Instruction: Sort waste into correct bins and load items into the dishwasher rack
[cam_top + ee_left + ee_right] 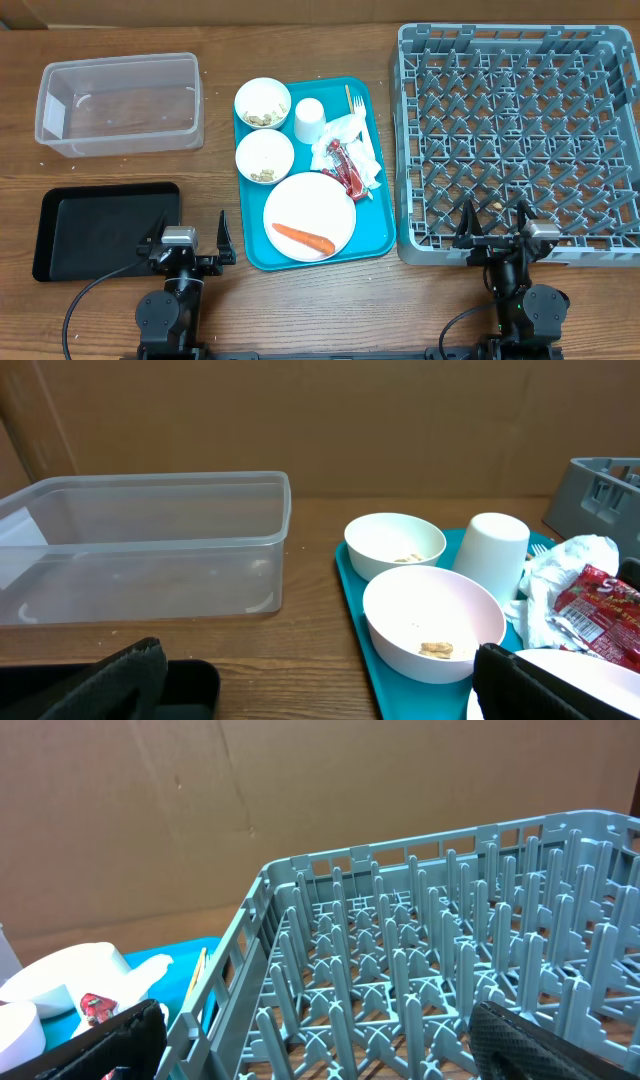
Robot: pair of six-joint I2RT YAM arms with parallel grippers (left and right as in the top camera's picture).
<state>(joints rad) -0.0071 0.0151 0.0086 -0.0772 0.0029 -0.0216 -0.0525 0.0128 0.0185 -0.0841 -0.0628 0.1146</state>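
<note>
The left gripper (pixel 190 228) hangs just off the teal tray's (pixel 378 228) near left corner, its jaws spread fully wide with nothing between them. The right gripper (pixel 496 215), just as wide and just as empty, hangs well right of the tray, over the near rim of the rack (pixel 410 140). On the tray, closest to both grippers, sits the plate (pixel 325 200), with the carrot (pixel 303 238) lying across its near side. Beyond the plate, along the tray's left side, stand the near bowl (pixel 265 150) and the far bowl (pixel 263 95), each holding crumbs (pixel 262 176). The cup (pixel 309 119) stands just right of the far bowl. The fork (pixel 352 100) lies toward the tray's far right corner, and the napkins (pixel 352 135) are heaped on the tray's right side with the wrapper (pixel 345 172) on them, at the plate's far edge. The rack lies just right of the tray. The black tray (pixel 105 228) lies left of its near half and the tub (pixel 120 100) left of its far half.
</note>
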